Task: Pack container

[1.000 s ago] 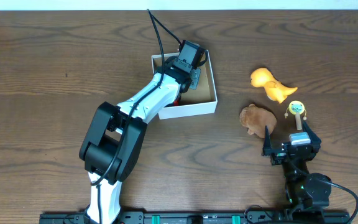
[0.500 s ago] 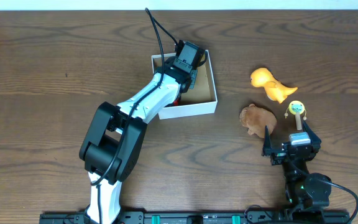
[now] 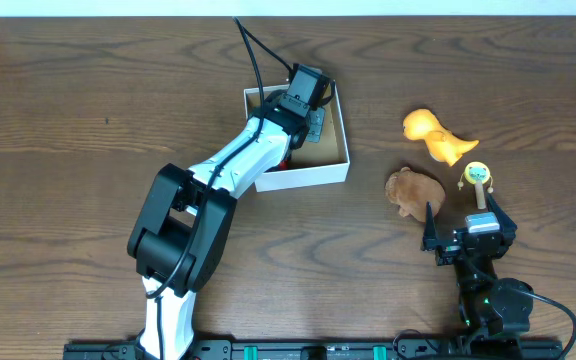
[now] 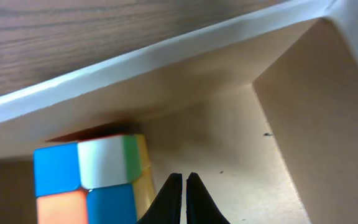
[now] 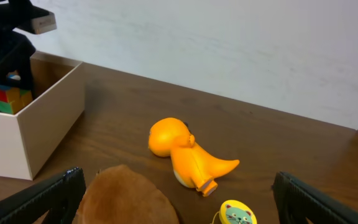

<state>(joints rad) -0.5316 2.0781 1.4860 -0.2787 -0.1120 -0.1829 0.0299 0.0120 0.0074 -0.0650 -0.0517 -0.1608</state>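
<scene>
Wood table (image 3: 68,120) | white container (image 3: 308,176), tan inside | left gripper (image 4: 183,186) closed, empty | right gripper (image 5: 178,180) spread

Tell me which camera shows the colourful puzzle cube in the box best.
Left wrist: the cube sits close up beside the left gripper, tiles clear. Right wrist shows only its top over the container wall; overhead, the left arm hides nearly all of it.

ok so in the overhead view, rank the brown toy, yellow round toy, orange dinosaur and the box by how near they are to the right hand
From the right hand:
1. Brown toy, just ahead on its left, and yellow round toy, just ahead on its right: too close to call.
2. Orange dinosaur, farther ahead, beyond both.
3. Container, farthest, well off to the left.
</scene>
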